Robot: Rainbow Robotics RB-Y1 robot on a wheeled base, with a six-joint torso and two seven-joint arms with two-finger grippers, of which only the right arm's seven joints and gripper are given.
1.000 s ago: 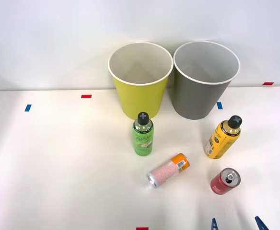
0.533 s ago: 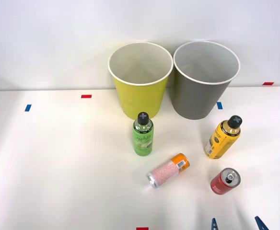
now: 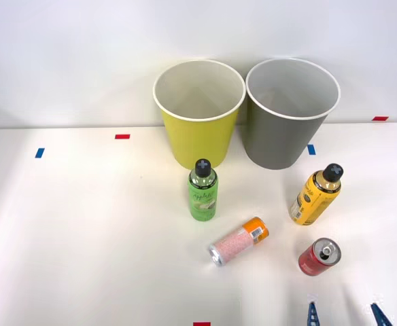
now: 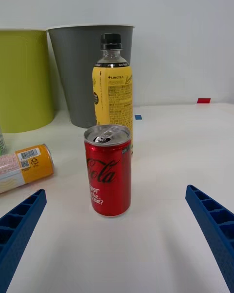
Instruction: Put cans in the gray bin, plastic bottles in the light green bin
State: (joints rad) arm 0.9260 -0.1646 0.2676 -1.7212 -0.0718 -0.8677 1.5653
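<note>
White tabletop [image 3: 83,238] spans our workspace, with small red and blue tape marks [image 3: 122,136] and a plain white wall behind. Nearest, our right gripper [image 3: 344,315] holds its ribbed blue fingers [image 4: 19,227] wide apart, gripping nothing. Just beyond stands the red can [image 4: 108,170], upright; the pink can [image 3: 238,241] lies on its side. Further stand the yellow-orange bottle [image 3: 315,195] and green bottle [image 3: 202,190], upright. Farthest, the light green bin [image 3: 198,115] and gray bin [image 3: 290,115] stand side by side.
</note>
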